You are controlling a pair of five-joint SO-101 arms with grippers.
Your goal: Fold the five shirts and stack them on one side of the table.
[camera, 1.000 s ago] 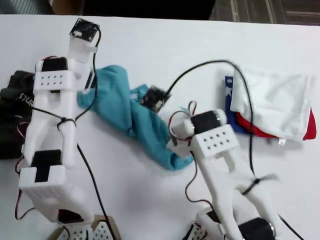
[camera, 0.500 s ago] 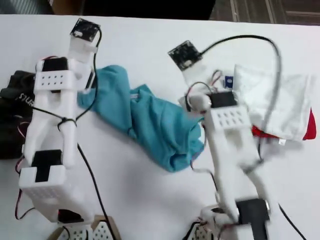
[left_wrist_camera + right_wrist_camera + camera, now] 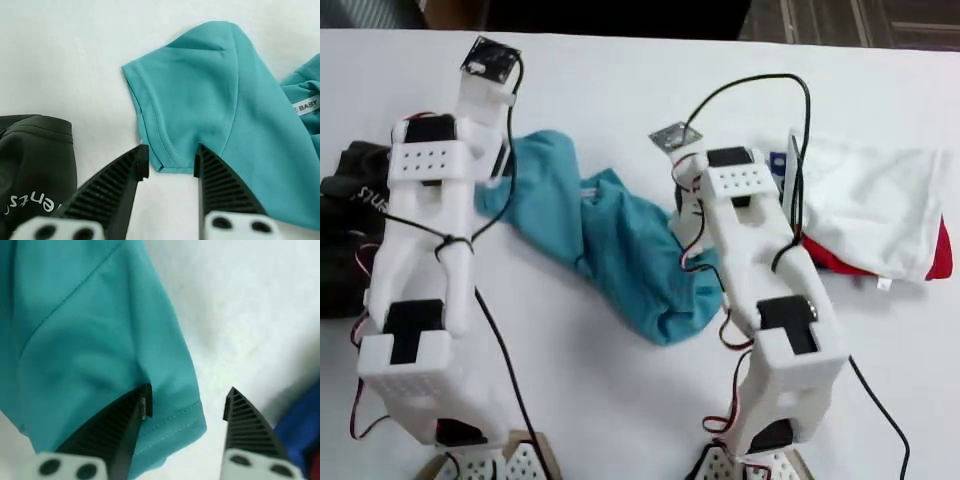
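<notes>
While both the left gripper (image 3: 171, 161) and right gripper (image 3: 187, 401) are hanging open over the limp, light teal shirt (image 3: 620, 250), its stitched hems (image 3: 150, 132) are probably offering the surest pinch.

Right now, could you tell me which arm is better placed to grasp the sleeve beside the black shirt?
Left. The left gripper, open, straddles the teal shirt's sleeve beside the black shirt; the right gripper is at the opposite end.
</notes>
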